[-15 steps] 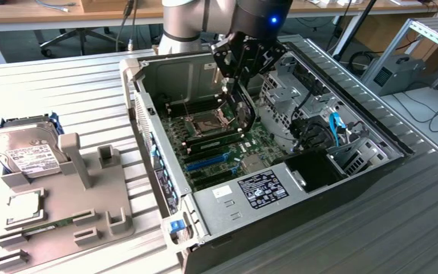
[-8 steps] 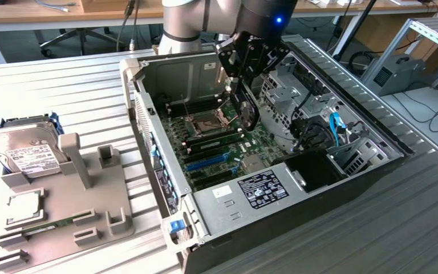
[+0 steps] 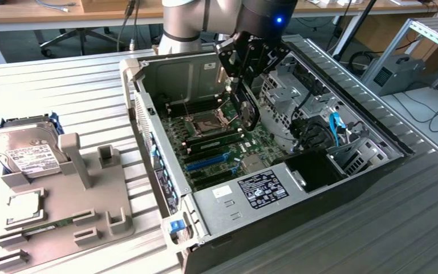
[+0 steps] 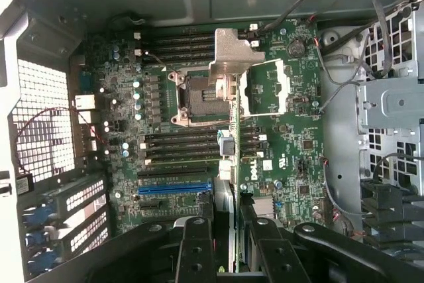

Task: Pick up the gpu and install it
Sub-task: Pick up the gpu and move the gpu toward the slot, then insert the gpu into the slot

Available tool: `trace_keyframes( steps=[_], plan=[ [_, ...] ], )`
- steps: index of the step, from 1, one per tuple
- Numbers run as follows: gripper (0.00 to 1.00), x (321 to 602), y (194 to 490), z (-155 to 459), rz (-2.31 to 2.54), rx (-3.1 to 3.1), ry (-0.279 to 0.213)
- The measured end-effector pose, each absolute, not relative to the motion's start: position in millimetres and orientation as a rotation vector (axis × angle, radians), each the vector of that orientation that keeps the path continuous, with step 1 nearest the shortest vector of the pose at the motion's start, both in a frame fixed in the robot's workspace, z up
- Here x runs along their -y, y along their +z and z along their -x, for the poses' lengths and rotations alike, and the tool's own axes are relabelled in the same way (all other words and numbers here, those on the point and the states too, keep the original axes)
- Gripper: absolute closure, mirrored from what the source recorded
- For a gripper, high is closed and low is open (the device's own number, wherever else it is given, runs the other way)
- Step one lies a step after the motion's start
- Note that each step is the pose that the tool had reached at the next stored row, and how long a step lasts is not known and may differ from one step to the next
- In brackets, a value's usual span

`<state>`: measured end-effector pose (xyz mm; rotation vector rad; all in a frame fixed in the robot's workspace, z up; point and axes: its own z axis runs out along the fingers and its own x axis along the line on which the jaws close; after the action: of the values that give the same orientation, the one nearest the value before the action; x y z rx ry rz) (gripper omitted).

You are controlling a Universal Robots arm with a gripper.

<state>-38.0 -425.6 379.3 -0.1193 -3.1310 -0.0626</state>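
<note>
1. Gripper [image 3: 245,69]: high, at about level of open case's rim, 2 black fingers [image 4: 199,246] partly closed and clamped on either face of gpu.
2. Gpu [image 4: 232,57]: held on edge, silver bracket at far end, hanging over middle of motherboard [image 4: 291,137] beside CPU socket [image 4: 195,97]; contact with board cannot be told. Blue slot [image 4: 173,189] bare.
3. Hard drive [image 3: 25,151]: upright in grey holder [image 3: 67,228] near table's edge at the exterior view's left, well apart from case.
</note>
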Motion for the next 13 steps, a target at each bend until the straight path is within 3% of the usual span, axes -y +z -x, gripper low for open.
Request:
trace_keyframes(
  steps=[13],
  plan=[
    [0.74, 425.6, 379.3, 38.0, 0.086, 3.132, -0.063]
  ],
)
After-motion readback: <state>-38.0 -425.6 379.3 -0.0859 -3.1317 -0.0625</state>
